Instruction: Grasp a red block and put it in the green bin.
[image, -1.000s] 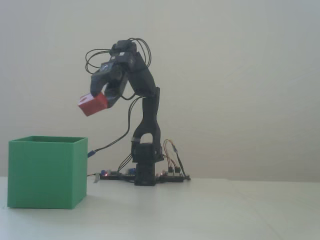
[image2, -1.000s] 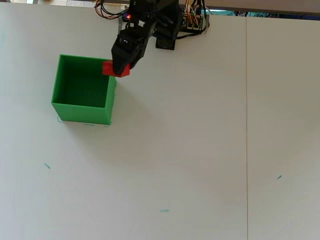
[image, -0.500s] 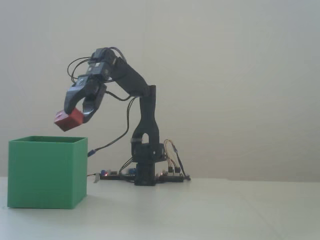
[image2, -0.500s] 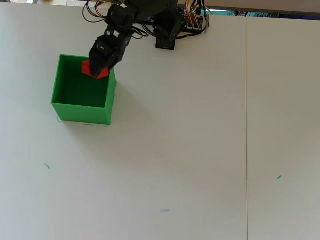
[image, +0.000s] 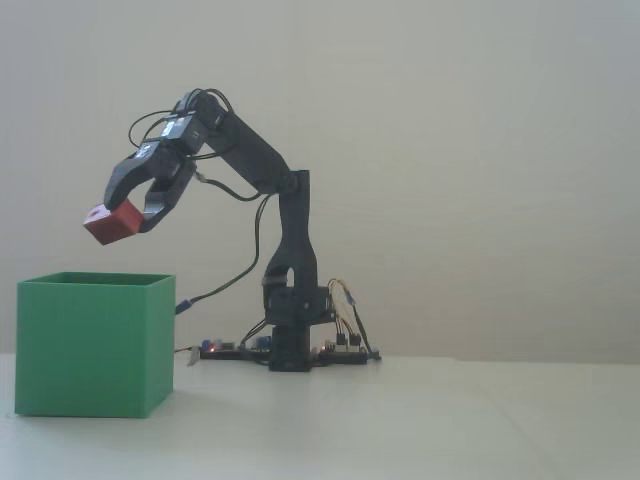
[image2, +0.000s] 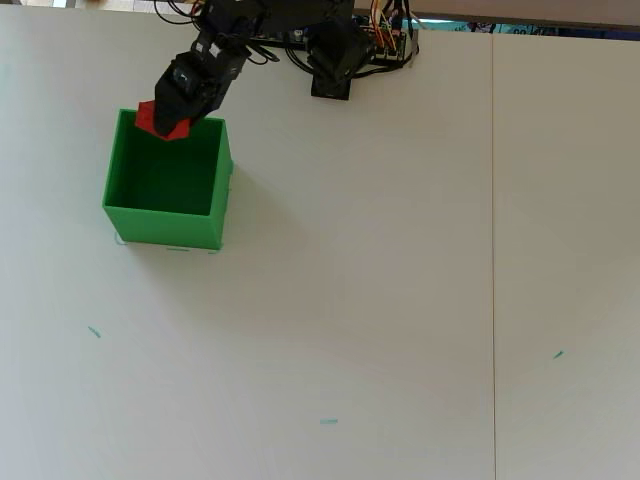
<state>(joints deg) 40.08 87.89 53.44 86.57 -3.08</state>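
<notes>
One red block (image: 110, 222) is gripped at the tip of the tool (image: 128, 222), whose two jaws are closed on it from either side, as the fixed view shows. The block is held in the air, tilted, clear above the rim of the green bin (image: 92, 345) standing on the bench (image: 420, 420). No contact between block and bin is seen in that view.

In the overhead view the red block (image2: 160, 122) is seen just ahead of the tool (image2: 175, 118) and lies over the bin's far wall (image2: 170, 120), close to one corner, rather than over the middle of the opening. The open cavity of the bin lies ahead of the tool and below it.

The step in hand is judged to be the release into the bin. It is best done only after the tool is carried a little further forward, so that the block hangs well inside the four walls and not over the rim. A small lowering before release would also be wise, since a tilted block dropped from height may strike the thin wall and bounce out. The jaws should then be opened fully and smoothly, and the tool lifted straight away from the opening, so that the bin is not nudged along the bench.
</notes>
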